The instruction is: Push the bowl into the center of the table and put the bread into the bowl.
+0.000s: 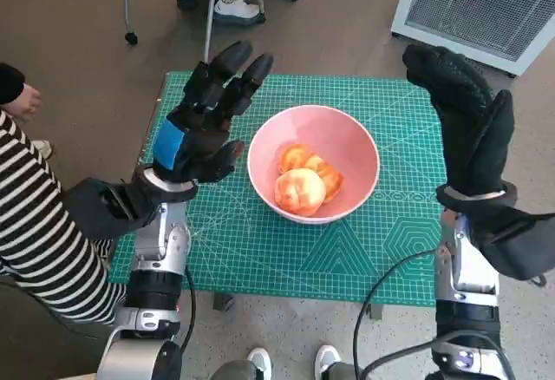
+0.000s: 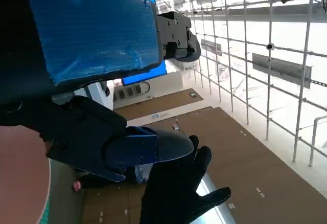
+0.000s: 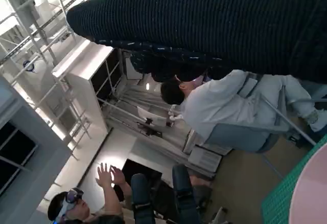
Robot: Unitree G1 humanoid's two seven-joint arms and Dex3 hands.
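Resting near the middle of the desk (image 1: 260, 258), which is covered by a green cutting mat (image 1: 381, 102), the pink bowl (image 1: 347, 141) holds the bread (image 1: 301, 189), a pale golden roll lying against a second orange-brown piece in the bowl's bottom. The left robot hand (image 1: 204, 128) is raised well above the desk, to the left of the bowl, its blue-taped back turned upward and its black fingers (image 1: 234, 72) stretched out and apart, pointing toward the far edge of the desk. It grasps nothing; its thumb is clear of the rim. The right robot hand (image 1: 468, 120) is raised over the desk's right edge, well apart from the bowl, its gloved fingers extended and loosely spread, likewise released and empty.

In the left wrist view the taped back of the left robot hand (image 2: 92, 29) fills the near part of the picture, with the gloved right robot hand (image 2: 179, 193) seen spread open beyond it and a sliver of the pink bowl (image 2: 20, 183) at the edge. The right wrist view shows a person in a white coat (image 3: 219, 106) seated on a chair and another person (image 3: 87, 203) wearing a headset with both hands lifted. In the head view a striped sleeve (image 1: 35, 224) lies at the left.
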